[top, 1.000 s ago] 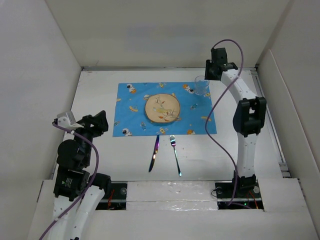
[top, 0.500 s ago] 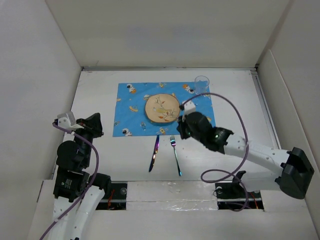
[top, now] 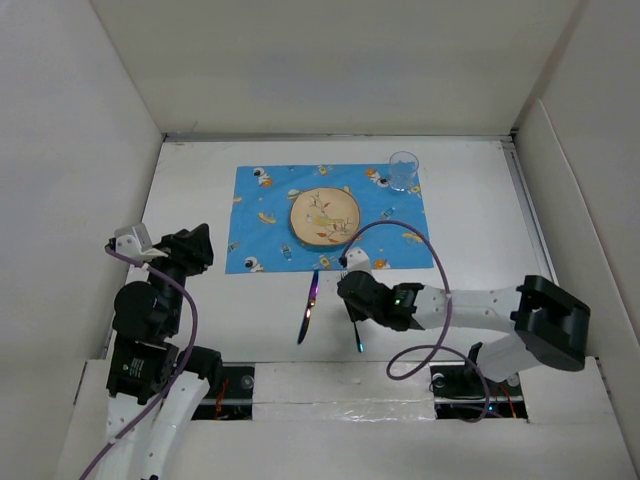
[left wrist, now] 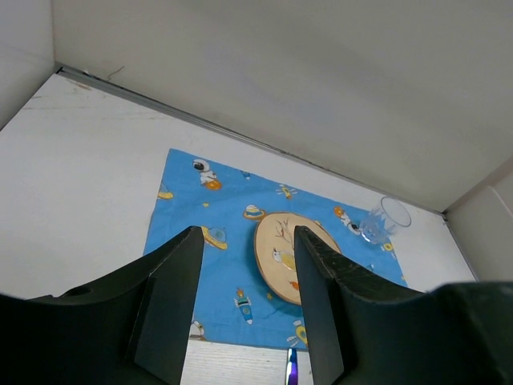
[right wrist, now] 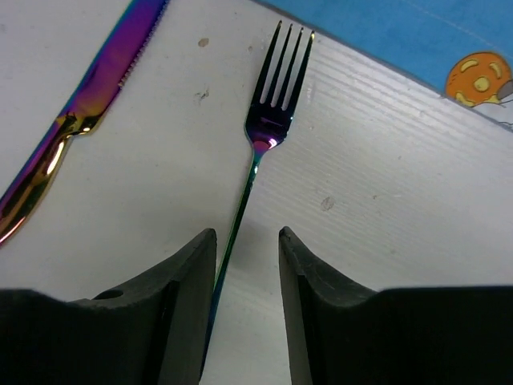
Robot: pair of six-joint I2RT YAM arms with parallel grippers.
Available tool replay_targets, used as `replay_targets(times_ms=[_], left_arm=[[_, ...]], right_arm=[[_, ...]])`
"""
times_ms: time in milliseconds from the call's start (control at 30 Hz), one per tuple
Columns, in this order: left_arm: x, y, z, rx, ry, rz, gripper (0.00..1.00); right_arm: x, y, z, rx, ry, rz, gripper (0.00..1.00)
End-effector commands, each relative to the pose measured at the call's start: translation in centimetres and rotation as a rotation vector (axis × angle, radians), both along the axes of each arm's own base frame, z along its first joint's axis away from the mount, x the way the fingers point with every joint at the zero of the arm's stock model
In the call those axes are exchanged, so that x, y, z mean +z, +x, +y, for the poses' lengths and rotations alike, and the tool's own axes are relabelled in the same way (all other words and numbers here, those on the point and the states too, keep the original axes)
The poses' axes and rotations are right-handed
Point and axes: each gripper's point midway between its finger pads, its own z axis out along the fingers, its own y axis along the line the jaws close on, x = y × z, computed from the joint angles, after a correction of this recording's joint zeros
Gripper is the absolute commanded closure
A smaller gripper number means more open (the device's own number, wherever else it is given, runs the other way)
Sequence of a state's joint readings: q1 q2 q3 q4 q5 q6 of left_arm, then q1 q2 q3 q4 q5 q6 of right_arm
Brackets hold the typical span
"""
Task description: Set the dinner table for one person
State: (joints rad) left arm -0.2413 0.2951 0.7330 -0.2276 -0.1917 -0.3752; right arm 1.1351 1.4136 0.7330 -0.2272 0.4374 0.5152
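The white dinner table (top: pixel 190 190) carries a blue space-print placemat (top: pixel 270 215) with a round wooden plate (top: pixel 324 216) in its middle and a clear glass (top: pixel 403 170) at its far right corner. An iridescent knife (top: pixel 308 305) and fork (top: pixel 356 335) lie side by side on the bare table in front of the placemat. My right gripper (top: pixel 350 292) is low over the fork, open. In the right wrist view the fork (right wrist: pixel 272 96) has its handle running between my open fingers (right wrist: pixel 247 241), close to the left one. My left gripper (top: pixel 195 248) is open and empty, raised at the left.
White walls enclose the table on the left, back and right. The right arm stretches low across the front right of the table, its purple cable looping over the placemat's near right corner (top: pixel 420 255). In the left wrist view the plate (left wrist: pixel 292 257) and glass (left wrist: pixel 386 218) lie ahead.
My right arm has swung from the back right beside the glass down to the front, and its open gripper now straddles the fork's handle. The left arm has barely moved.
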Motion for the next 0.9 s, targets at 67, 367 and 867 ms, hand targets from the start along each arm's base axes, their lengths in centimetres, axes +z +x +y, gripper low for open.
replay_targets(times_ms=[67, 367, 867], left_arm=[[0.9, 0.2, -0.3, -0.011, -0.003, -0.030, 0.54], [1.0, 0.3, -0.3, -0.011, -0.002, -0.031, 0.54], [1.8, -0.3, -0.8, -0.047, -0.012, -0.069, 0.54]], right_arm=[[1.1, 1.3, 2.5, -0.031, 0.030, -0.042, 0.62], [-3.3, 0.9, 1.6, -0.081, -0.024, 0.048, 0.76], [10.3, 0.6, 7.4, -0.027, 0.204, -0.128, 1.00]])
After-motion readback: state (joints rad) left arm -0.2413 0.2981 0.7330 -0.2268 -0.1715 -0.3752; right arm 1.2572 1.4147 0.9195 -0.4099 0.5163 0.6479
